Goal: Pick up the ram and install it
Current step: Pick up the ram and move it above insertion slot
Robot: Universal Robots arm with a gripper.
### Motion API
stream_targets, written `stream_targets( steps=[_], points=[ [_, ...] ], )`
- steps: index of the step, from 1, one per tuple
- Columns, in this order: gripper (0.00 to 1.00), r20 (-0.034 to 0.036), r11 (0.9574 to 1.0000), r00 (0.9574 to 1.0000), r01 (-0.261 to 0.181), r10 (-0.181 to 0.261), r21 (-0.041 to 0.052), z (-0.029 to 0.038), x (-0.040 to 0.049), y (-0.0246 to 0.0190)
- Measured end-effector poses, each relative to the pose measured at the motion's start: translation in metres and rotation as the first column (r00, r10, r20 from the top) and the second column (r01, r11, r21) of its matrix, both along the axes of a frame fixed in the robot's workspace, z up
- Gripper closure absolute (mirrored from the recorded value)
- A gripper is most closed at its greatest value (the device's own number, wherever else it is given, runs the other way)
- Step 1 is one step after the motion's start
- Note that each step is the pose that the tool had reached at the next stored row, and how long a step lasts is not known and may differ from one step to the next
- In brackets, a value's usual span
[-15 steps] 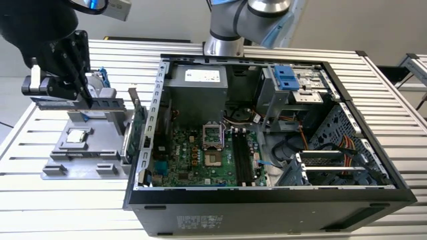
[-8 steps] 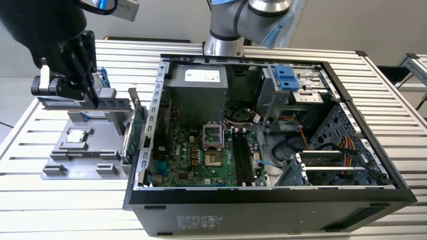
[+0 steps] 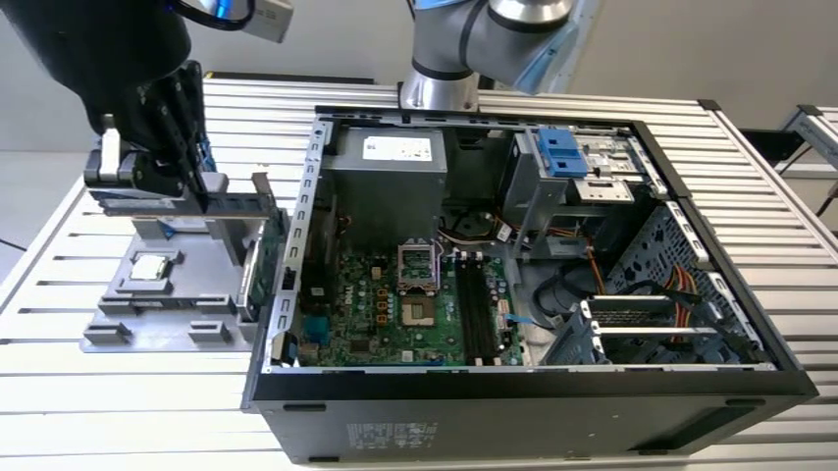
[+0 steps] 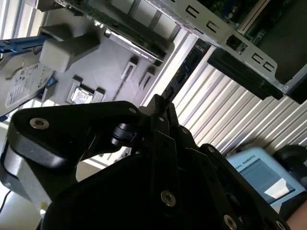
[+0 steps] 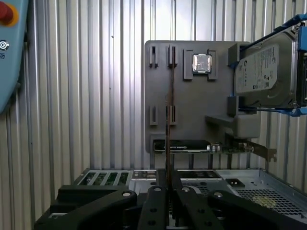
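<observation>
The ram (image 5: 169, 124) shows edge-on in the first wrist view as a thin dark strip running out from between my fingertips. My gripper (image 5: 168, 184) is shut on it. The strip lines up with one row of slots in the grey parts holder (image 5: 192, 100) beneath. The ram is free of those slots. In the exterior view my gripper (image 3: 196, 182) hangs over the parts holder (image 3: 151, 294), at the exterior view's left of the open computer case (image 3: 314, 196). In the second wrist view a dark tip (image 4: 168, 94) pokes out past the gripper (image 4: 163, 103).
A silver hard drive (image 5: 264, 72) with blue clips stands on the holder beside a processor chip (image 5: 201, 63) and an expansion card (image 5: 184, 146). The case's motherboard (image 3: 380, 304) carries long memory slots (image 3: 478, 314). A blue pendant (image 5: 9, 48) lies on the slatted table.
</observation>
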State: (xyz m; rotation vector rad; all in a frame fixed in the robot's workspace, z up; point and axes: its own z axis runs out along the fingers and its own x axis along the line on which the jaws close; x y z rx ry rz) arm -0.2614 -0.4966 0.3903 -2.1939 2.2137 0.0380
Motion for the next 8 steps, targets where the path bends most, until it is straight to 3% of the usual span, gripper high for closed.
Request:
stream_targets(
  steps=[8],
  points=[
    [1.0,-0.0002,1.0,1.0,0.0,0.0,0.0001,0.0,0.0113,0.0]
  ],
)
